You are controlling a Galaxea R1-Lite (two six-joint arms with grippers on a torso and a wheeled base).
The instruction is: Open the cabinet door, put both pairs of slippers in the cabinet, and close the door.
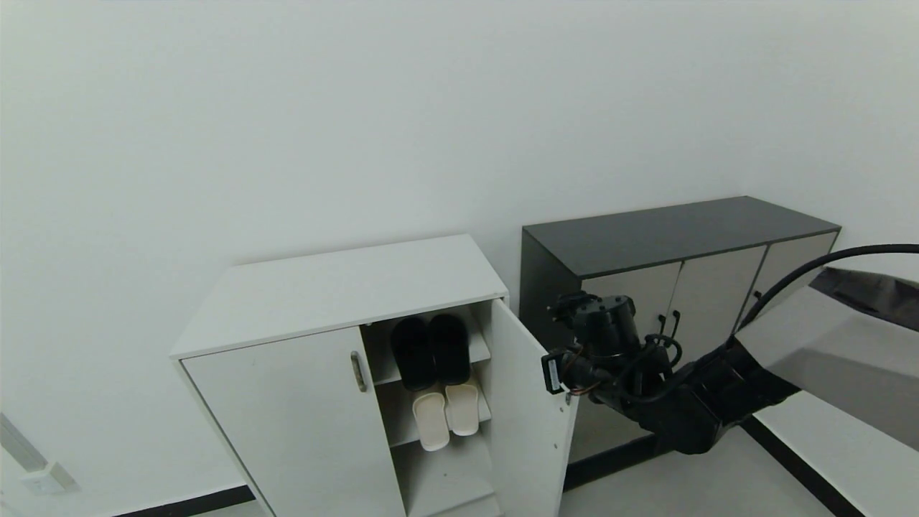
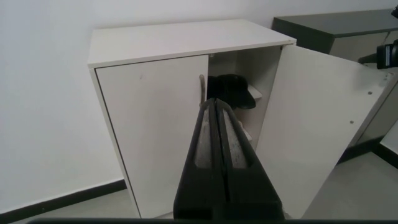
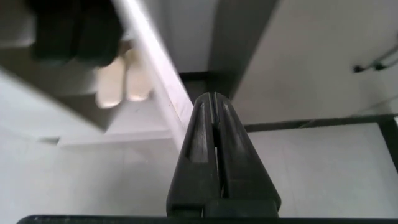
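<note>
From the head, we see the cabinet with its right door swung open. The black slippers lie on the cabinet's upper shelf and the white slippers on the shelf below. Our right arm sits just outside the open door's edge. From the left wrist, our left gripper hangs in front of the cabinet, fingers pressed together on nothing, its tip in line with the handle of the shut left door. From the right wrist, our right gripper is likewise pressed together on nothing, its tip just beside the open door's edge, with both pairs inside the cabinet beyond.
</note>
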